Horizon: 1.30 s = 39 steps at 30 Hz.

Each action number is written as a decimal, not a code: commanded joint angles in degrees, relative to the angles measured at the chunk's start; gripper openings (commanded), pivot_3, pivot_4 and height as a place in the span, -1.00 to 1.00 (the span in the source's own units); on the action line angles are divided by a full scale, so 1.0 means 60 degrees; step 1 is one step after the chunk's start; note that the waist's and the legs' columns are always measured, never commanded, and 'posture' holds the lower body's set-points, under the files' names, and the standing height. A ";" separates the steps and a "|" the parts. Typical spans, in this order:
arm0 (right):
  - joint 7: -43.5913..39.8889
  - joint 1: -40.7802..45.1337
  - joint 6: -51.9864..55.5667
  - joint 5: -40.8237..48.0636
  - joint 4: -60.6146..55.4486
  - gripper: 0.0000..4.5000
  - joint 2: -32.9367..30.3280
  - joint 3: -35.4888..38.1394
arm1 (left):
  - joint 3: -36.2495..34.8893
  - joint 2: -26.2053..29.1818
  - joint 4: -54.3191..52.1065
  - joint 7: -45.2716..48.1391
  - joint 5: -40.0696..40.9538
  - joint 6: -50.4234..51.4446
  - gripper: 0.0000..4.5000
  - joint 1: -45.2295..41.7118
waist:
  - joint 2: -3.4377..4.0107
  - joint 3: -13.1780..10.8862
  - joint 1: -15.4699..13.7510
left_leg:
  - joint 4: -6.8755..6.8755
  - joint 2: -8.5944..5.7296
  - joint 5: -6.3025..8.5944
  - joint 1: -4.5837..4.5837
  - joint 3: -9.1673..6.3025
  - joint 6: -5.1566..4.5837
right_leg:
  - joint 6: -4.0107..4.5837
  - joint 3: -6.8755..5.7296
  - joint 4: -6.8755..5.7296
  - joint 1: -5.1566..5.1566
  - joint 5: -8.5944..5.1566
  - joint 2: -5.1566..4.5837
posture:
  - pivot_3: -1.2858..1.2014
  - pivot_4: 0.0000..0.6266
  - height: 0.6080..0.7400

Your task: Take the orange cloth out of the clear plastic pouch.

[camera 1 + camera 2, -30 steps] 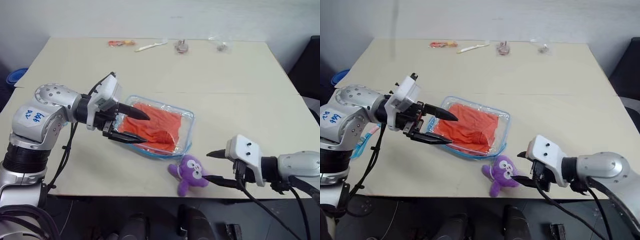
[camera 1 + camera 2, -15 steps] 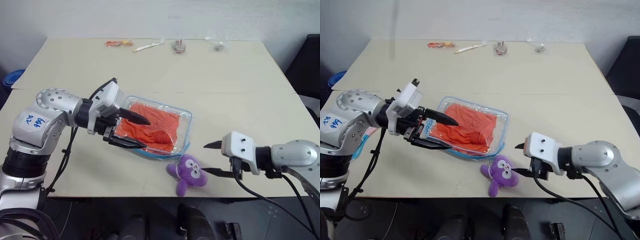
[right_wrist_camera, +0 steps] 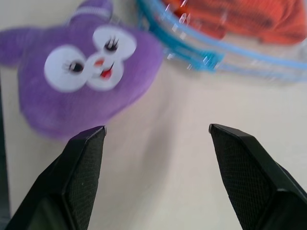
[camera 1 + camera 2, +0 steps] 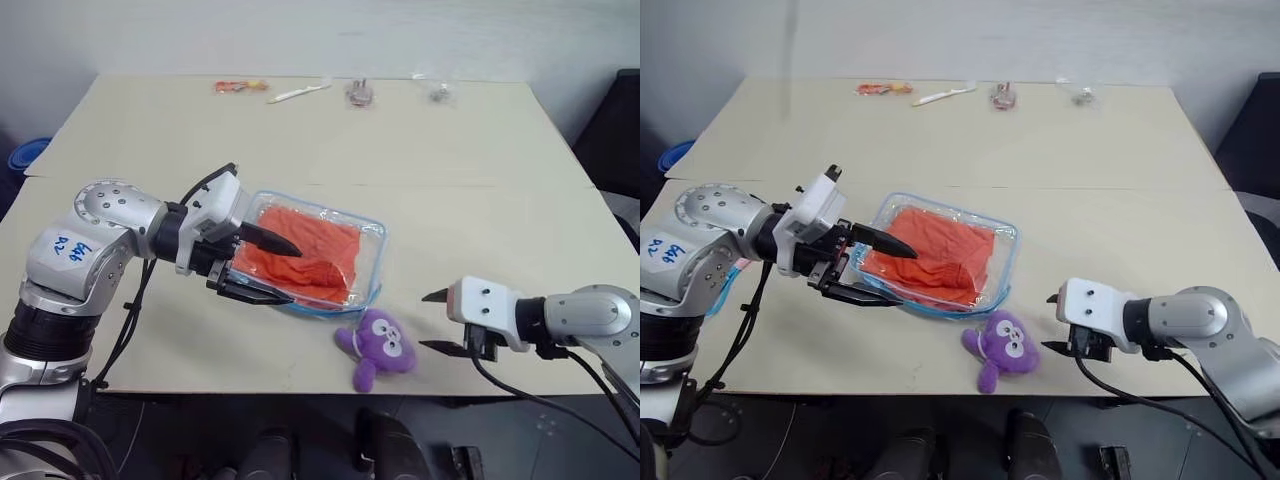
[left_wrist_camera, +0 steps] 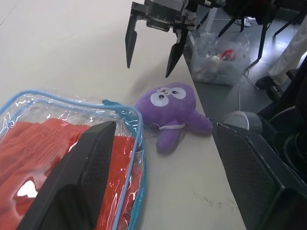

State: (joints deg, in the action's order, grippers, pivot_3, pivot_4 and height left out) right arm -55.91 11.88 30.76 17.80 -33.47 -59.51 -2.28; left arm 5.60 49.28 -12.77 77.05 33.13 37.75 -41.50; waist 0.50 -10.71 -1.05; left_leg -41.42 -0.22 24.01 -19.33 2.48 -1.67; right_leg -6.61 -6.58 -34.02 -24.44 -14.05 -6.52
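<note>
The clear plastic pouch [image 4: 372, 252] with light blue trim lies flat on the table, and the orange cloth [image 4: 310, 250] is folded inside it. My left gripper [image 4: 294, 275] is open at the pouch's left end, one finger over the cloth and the other along the pouch's near edge. My right gripper [image 4: 424, 321] is open and empty, low by the table's front edge, to the right of the purple plush toy [image 4: 378, 346]. The right wrist view shows the toy [image 3: 91, 81], the pouch trim [image 3: 206, 55] and the cloth [image 3: 240, 14] ahead of its fingers.
The plush toy lies just in front of the pouch's near right corner. Small items line the table's far edge: an orange packet [image 4: 241, 86], a white utensil [image 4: 300, 93] and two small clear wrappers [image 4: 360, 92]. Beyond the table's edge, a clear bin [image 5: 220, 60] stands on the floor.
My right gripper has rolled at the wrist and drawn a little away from the purple toy. The left gripper stays open at the pouch.
</note>
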 commanded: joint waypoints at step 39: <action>0.0557 0.2054 -0.2064 -0.2715 0.2116 -0.98 0.2368 -0.1932 | 0.1408 -0.0619 -0.0494 0.0165 -0.1766 -0.2581 0.56 0.0549 | 0.0002 -0.0001 -0.0044 | -0.0002 -0.0006 -0.0001 -0.0013 -0.0008 0.0003 | 0.0003 -0.0014 0.0003 -0.0002 -0.0002 -0.0003 | 0.03 -0.52 1.00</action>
State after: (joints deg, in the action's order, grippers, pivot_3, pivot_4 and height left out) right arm -52.28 22.88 19.71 1.39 -21.11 -44.46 -16.29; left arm 12.08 46.53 -15.19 78.02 25.96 27.29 -37.70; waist 0.51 -10.72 -1.31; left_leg -41.44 -0.28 24.01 -19.40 2.45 -1.65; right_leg -6.59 -6.65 -34.01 -24.45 -14.06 -6.55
